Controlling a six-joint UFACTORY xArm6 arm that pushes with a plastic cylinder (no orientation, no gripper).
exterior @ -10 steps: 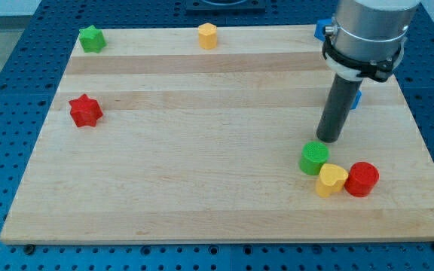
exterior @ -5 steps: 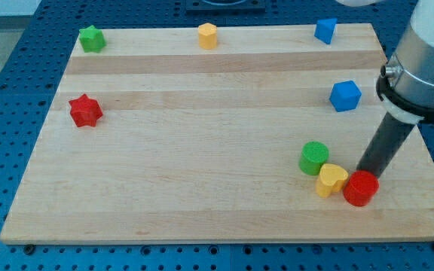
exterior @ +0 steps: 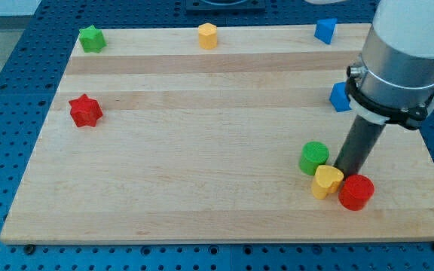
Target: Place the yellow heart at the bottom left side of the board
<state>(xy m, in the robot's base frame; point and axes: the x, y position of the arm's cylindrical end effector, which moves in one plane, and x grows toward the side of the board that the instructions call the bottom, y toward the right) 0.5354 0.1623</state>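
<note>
So there's no hand on this rig to open or close, just my tip [exterior: 346,170], and it's down on the table [exterior: 202,218] near the bottom right corner, wedged right behind the yellow heart [exterior: 326,181], between the green cylinder [exterior: 313,157] and the red cylinder [exterior: 356,191]. My guess is it's parked on the heart's right side so a push sends it left, since the bottom left corner is well away across the table.

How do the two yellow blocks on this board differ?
The yellow heart lies near the view's bottom right; the yellow hexagonal block sits at the top edge. The heart is wedged between the green cylinder and red cylinder, beside my tip; the hexagonal block stands alone. Both are yellow.
</note>
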